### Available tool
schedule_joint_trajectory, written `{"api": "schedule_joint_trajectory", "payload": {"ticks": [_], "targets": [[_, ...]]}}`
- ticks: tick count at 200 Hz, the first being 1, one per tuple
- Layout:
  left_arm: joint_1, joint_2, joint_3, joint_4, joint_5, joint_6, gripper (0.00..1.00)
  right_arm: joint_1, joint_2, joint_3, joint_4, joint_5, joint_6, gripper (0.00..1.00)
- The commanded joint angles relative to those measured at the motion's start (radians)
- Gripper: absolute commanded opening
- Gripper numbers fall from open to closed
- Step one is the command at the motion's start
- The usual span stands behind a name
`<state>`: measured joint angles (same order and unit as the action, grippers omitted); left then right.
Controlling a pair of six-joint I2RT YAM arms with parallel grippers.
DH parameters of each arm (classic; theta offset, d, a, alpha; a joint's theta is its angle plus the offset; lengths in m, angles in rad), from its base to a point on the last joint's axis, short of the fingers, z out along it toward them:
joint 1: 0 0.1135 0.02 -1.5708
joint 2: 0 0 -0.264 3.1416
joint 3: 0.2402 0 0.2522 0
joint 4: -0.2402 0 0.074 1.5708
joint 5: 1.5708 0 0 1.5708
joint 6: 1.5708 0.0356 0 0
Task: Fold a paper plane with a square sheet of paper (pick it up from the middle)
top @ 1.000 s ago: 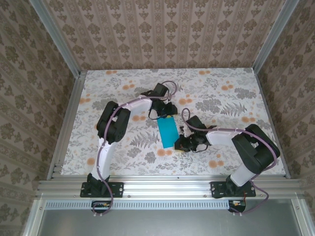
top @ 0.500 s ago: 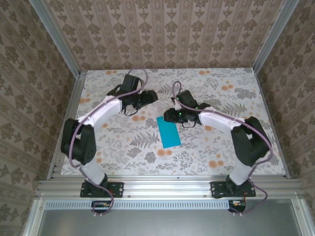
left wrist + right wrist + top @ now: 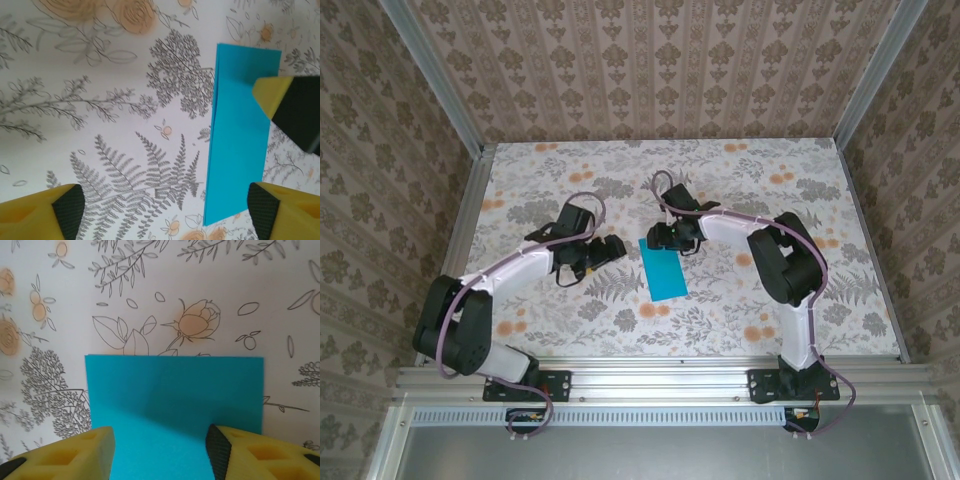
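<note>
Both arms had moved closer: left gripper point(image 3: 607, 250), released, just left of the square sheet of paper point(image 3: 663, 268), lying half-folded mid-frame; right gripper point(image 3: 656, 236), jaws apart, over its upper end. Probably corner folding came next, needing an edge pinch.

Top view. Tabletop point(image 3: 570, 170) covered in a pale cloth printed with grey ferns and orange flowers; the wrist views show the same print close up. Walls point(image 3: 660, 70) at 12, 9 and 3 o'clock carry beige damask wallpaper in vertical stripes. Aluminium posts point(image 3: 430, 75) rise at 11 and 1 o'clock. An aluminium rail point(image 3: 660, 382) borders the table at 6 o'clock, with a grey panel point(image 3: 650, 455) beyond. Lighting even, shadows soft
</note>
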<state>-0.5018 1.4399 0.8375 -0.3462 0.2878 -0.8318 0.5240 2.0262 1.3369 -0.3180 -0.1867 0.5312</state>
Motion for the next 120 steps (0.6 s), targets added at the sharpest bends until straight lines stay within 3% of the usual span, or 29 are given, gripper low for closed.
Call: {"api": "schedule_joint_trajectory", "payload": {"ticks": [1, 30, 72, 105, 120], "targets": [[-0.032, -0.030, -0.037, 0.073, 0.041, -0.068, 0.91, -0.015, 0.018, -0.016, -0.011, 0.111, 0.098, 0.56], [-0.093, -0.007, -0.051, 0.140, 0.086, -0.120, 0.98, -0.031, -0.011, -0.103, 0.037, 0.169, 0.265, 0.54], [-0.164, 0.047, -0.063, 0.234, 0.118, -0.181, 0.96, -0.067, -0.063, -0.200, 0.104, 0.147, 0.450, 0.54], [-0.182, 0.106, -0.049, 0.266, 0.134, -0.190, 0.90, -0.097, -0.113, -0.194, 0.207, -0.031, 0.399, 0.54], [-0.184, 0.125, -0.038, 0.265, 0.133, -0.185, 0.89, -0.097, -0.147, -0.159, 0.179, -0.049, 0.343, 0.54]]}}
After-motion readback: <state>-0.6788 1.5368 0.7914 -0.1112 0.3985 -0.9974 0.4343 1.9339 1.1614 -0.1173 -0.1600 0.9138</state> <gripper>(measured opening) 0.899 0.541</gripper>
